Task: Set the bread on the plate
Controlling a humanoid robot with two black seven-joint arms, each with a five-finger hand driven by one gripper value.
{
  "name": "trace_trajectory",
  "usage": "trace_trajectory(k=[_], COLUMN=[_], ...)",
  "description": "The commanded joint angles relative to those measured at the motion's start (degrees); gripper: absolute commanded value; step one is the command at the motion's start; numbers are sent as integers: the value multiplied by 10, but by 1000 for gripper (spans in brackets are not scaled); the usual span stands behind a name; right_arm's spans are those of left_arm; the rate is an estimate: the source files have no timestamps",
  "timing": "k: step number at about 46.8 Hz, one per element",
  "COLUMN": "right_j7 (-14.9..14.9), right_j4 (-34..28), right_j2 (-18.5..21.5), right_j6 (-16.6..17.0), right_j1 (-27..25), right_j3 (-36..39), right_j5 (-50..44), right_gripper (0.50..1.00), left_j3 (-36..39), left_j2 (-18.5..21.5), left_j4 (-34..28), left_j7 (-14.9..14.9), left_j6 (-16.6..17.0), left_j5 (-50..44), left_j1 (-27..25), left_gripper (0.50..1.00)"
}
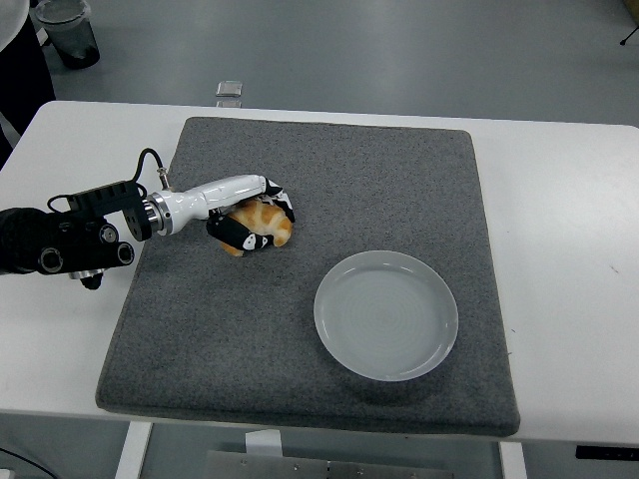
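Looking down from the head view, you see the left hand (250, 218) at left of centre, its fingers (240, 238) curled around the bread (262, 225), gripping it over the grey mat (329, 180). Whether the bread is off the mat, you cannot tell. Lower right of centre, the plate (386, 314) lies on the mat, well apart from the bread. The mat covers much of the white table (559, 200).
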Motion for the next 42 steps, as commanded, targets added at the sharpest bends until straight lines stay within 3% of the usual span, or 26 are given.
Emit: trace_trajectory(k=[1,7,18,42], right_j7=[0,0,0,-1], right_j4=[0,0,0,0], right_j2=[0,0,0,0], right_j6=[0,0,0,0], right_j1=[0,0,1,2], right_j3=[0,0,0,0], right_j5=[0,0,0,0], right_gripper=[930,932,930,930], left_j3=[-13,-34,-29,-29], left_j2=[2,13,47,93], left_j4=[14,21,21,21], left_j7=[0,0,0,1], left_j6=[0,-3,-15,-140], left_j5=[-2,-1,1,1], left_j1=[0,-3,-59,-249], left_gripper=[500,500,500,500])
